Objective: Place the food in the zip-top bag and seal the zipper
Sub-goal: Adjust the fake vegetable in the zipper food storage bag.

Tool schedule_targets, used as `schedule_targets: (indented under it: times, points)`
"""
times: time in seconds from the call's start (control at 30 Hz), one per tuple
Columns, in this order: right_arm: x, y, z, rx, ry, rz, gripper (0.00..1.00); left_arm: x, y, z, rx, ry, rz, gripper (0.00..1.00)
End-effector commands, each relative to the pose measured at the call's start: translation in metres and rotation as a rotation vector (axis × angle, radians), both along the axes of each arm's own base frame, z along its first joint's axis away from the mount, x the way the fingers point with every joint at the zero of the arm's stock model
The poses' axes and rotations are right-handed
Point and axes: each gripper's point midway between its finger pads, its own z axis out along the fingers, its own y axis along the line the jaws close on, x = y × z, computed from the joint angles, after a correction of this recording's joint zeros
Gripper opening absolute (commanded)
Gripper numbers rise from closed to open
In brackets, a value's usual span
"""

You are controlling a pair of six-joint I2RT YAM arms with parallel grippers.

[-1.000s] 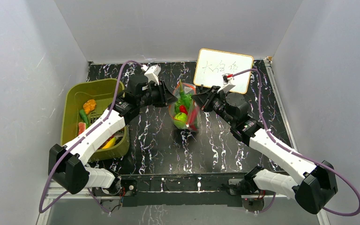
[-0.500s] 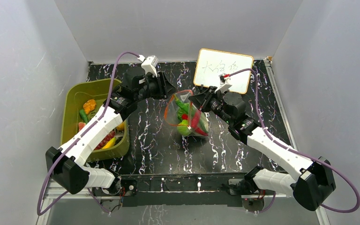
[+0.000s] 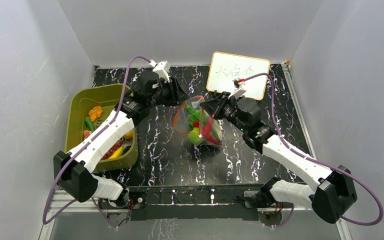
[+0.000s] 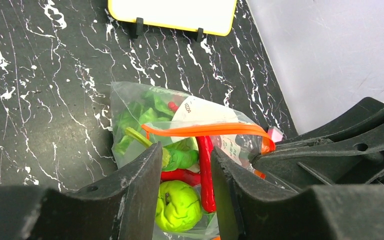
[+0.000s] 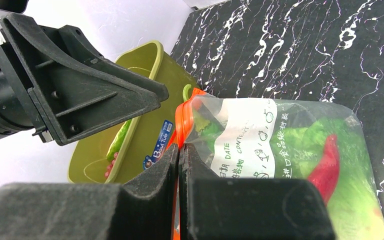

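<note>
After the left hand (image 4: pixel 186 165) let go and drew back, narrowly parted and empty, the bag (image 3: pixel 200 125) leaned on the desk (image 3: pixel 240 160) just below it, its zipper (image 4: pixel 205 130) pinched by the right hand (image 5: pixel 179 147); food (image 4: pixel 177 212) was inside, so sealing seemed next.

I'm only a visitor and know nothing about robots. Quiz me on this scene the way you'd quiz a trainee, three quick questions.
1. True or false: the zipper of the zip-top bag is pressed shut along its whole length.
2. Which one is pinching the zipper? A) the left gripper B) the right gripper C) both
3. Where does the food not yet bagged lie?

Key
1. False: the strip gapes in an open loop.
2. B: its fingers are shut on the strip, while the left gripper stands open above the bag, holding nothing.
3. In the green basket on the left side of the table.
</note>
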Motion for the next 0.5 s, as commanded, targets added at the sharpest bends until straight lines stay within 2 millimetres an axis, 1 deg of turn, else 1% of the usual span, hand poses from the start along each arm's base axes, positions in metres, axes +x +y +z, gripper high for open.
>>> schedule_targets:
  times: [0.0,0.07,0.23,0.37,0.47]
  points:
    - [0.002,0.002,0.063,0.109,-0.140,-0.001,0.00,0.006,-0.001,-0.011,0.017,0.017,0.011,0.38]
    - [0.002,0.002,0.066,0.114,-0.139,-0.003,0.00,0.006,0.000,-0.019,0.031,0.037,0.013,0.38]
    - [0.005,0.000,0.065,0.126,-0.124,-0.020,0.00,0.003,0.001,-0.023,0.025,0.052,0.023,0.38]
    - [0.005,0.001,0.066,0.125,-0.120,-0.020,0.00,0.003,0.007,-0.033,0.063,0.081,0.047,0.37]
    - [0.005,0.000,0.067,0.129,-0.120,-0.025,0.00,0.001,0.007,-0.033,0.065,0.095,0.044,0.38]
